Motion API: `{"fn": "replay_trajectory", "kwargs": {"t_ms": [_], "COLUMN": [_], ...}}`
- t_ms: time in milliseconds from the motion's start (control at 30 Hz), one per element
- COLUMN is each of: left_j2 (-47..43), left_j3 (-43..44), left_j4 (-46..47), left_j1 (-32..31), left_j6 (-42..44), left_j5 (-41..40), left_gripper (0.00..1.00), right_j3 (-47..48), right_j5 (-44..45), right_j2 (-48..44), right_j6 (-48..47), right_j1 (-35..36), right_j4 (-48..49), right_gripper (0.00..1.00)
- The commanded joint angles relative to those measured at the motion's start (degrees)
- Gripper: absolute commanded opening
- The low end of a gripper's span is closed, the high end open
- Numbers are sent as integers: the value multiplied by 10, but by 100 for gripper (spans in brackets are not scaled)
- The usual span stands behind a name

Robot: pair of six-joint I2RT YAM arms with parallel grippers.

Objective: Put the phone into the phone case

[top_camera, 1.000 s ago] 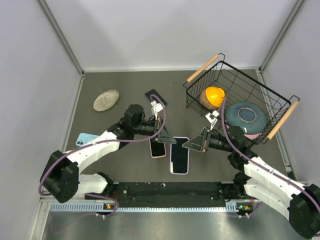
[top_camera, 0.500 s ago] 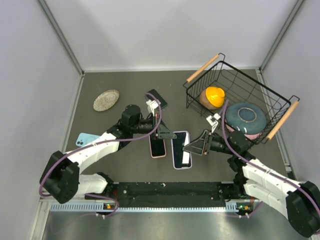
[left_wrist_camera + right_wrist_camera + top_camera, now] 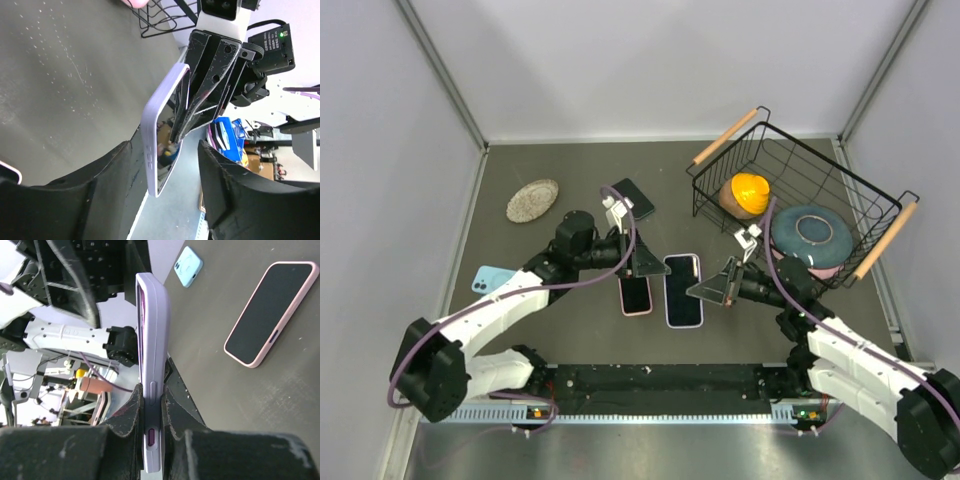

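Note:
A phone in a lavender case (image 3: 684,290) is held screen up well above the table by my right gripper (image 3: 710,291), which is shut on its long sides. In the right wrist view the case (image 3: 152,335) stands edge-on between the fingers (image 3: 125,425), with a purple side button showing through it. My left gripper (image 3: 647,262) is open and empty just left of the phone. The left wrist view shows the lavender phone (image 3: 159,145) between its wide-apart fingers (image 3: 115,190), touching neither.
A pink-cased phone (image 3: 635,296) lies flat under the left gripper, also in the right wrist view (image 3: 272,320). A black phone (image 3: 633,197), a light blue case (image 3: 495,278) and a speckled plate (image 3: 532,200) lie to the left. A wire basket (image 3: 820,160) stands at the back right.
The right gripper has stayed in place, and the lavender phone is a little farther from the near edge. The left gripper has opened beside the phone.

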Motion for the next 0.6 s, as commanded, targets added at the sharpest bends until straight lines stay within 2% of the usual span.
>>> {"fn": "replay_trajectory", "kwargs": {"t_ms": [0,133,333,567], "left_j2": [-43,-35,-14,29], "left_j3": [21,-10,-34,-24], "left_j4": [-41,24,61,68], "left_j1": [1,0,-2,-5], "left_j6": [58,32,38,33], "left_j5": [-23,21,22,32], "left_gripper": [64,68,68,61], "right_j3": [54,60,63,56], "right_j5": [26,20,19,17], "right_j2": [-15,5,27,35], "right_j6": [-30,0,39,56], "right_j1": [-4,-4,-4,-5], "right_j4": [-6,39,85,117], "right_gripper": [0,0,0,0]}}
